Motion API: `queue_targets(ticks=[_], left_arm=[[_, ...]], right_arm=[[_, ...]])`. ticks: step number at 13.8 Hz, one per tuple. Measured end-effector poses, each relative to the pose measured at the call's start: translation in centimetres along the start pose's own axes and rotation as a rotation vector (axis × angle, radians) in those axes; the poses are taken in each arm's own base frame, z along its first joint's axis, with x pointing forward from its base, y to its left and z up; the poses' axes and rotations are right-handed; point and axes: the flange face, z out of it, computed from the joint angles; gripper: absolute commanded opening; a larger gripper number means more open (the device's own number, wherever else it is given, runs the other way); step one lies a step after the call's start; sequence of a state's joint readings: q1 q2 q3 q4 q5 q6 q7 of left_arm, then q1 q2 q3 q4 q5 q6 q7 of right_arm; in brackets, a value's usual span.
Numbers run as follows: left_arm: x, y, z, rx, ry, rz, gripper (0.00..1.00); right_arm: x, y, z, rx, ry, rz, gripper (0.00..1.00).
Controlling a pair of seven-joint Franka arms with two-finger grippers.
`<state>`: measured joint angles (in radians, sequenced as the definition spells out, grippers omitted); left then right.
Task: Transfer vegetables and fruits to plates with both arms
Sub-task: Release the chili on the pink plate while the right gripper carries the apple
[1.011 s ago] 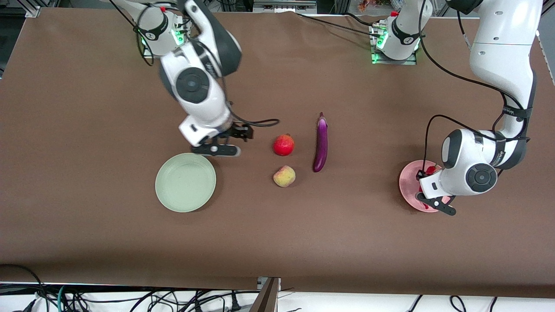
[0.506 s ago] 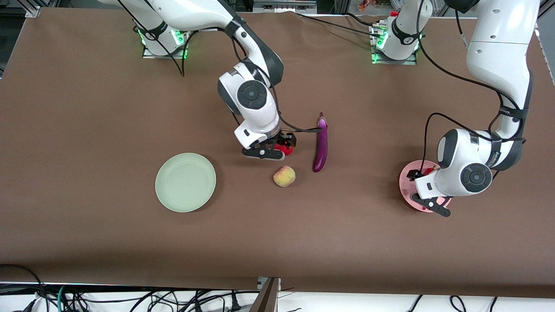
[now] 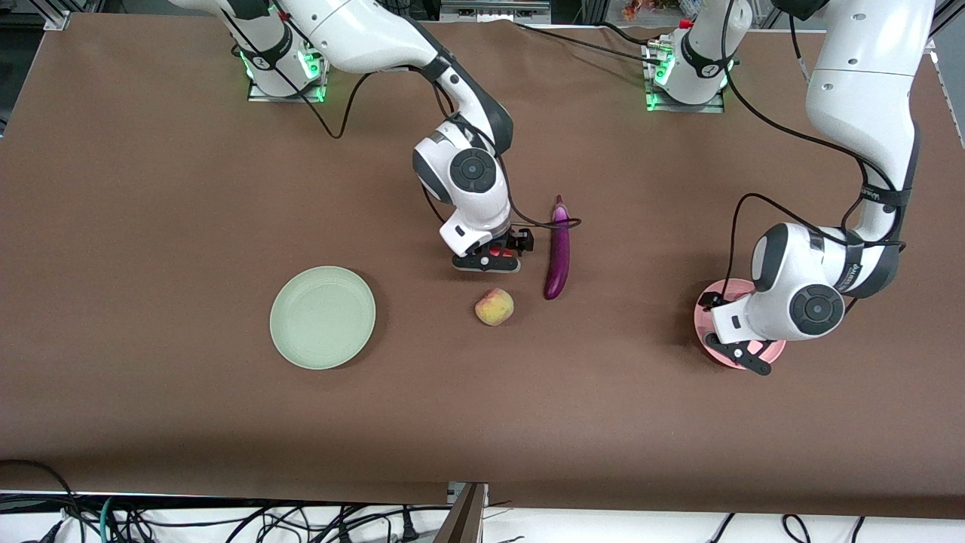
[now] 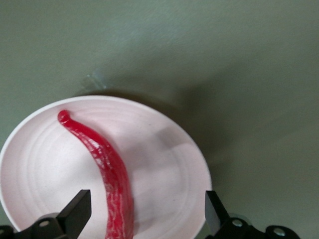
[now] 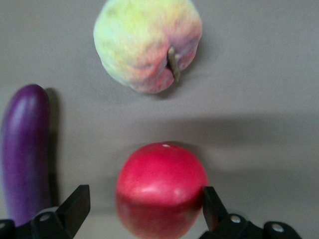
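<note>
Two white arms work one brown table point(image 3: 151, 226). The right gripper point(image 3: 491, 256) hangs low over the red fruit point(image 3: 497, 252) at mid-table, its jaws spread wide to either side of the fruit; in the right wrist view one fingertip point(image 5: 208, 199) sits right at the skin of the red fruit point(image 5: 162, 189), though a firm grip cannot be made out. The peach-like fruit point(image 3: 494, 307) lies at about 6 o'clock from the red one, nearer the front camera, close but apart. The purple eggplant point(image 3: 559, 248) lies at 3 o'clock from the red fruit, just beside it, running lengthwise toward the front camera. The pale green plate point(image 3: 323, 317) sits bare at roughly 8 o'clock from the fruits, well apart, toward the right arm's end.

At the left arm's end, the left gripper point(image 3: 742, 348) hovers over the pink plate point(image 3: 716, 298), jaws wide and holding nothing. The left wrist view shows the red chili pepper point(image 4: 102, 164) lying curved on the pink plate point(image 4: 169, 179), between the spread fingers point(image 4: 77, 211).
</note>
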<state>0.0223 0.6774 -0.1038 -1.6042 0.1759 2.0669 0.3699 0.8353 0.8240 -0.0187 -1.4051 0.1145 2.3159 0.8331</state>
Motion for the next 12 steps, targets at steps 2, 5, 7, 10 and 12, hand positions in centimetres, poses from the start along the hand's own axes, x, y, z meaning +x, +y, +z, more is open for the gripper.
queue_targets(ticks=[2, 5, 7, 10, 12], left_arm=[[0.2, 0.9, -0.6, -0.008, -0.014, 0.012, 1.00], [0.5, 1.8, -1.4, -0.013, -0.010, 0.027, 1.00], [-0.1, 1.9, -2.1, -0.028, -0.046, 0.022, 1.00], [-0.7, 1.6, -5.1, -0.042, -0.069, 0.007, 1.00], [-0.2, 2.6, -6.5, -0.039, -0.056, 0.012, 1.00]], right_arm=[[0.0, 0.1, 0.4, -0.009, 0.003, -0.005, 0.97], [0.2, 0.4, 0.6, -0.017, 0.006, -0.005, 0.62], [0.2, 0.5, 0.5, -0.018, 0.008, -0.005, 0.39], [1.0, 0.9, 0.1, -0.021, 0.015, -0.002, 0.31], [2.8, 2.3, -2.2, -0.045, -0.002, -0.008, 0.31]])
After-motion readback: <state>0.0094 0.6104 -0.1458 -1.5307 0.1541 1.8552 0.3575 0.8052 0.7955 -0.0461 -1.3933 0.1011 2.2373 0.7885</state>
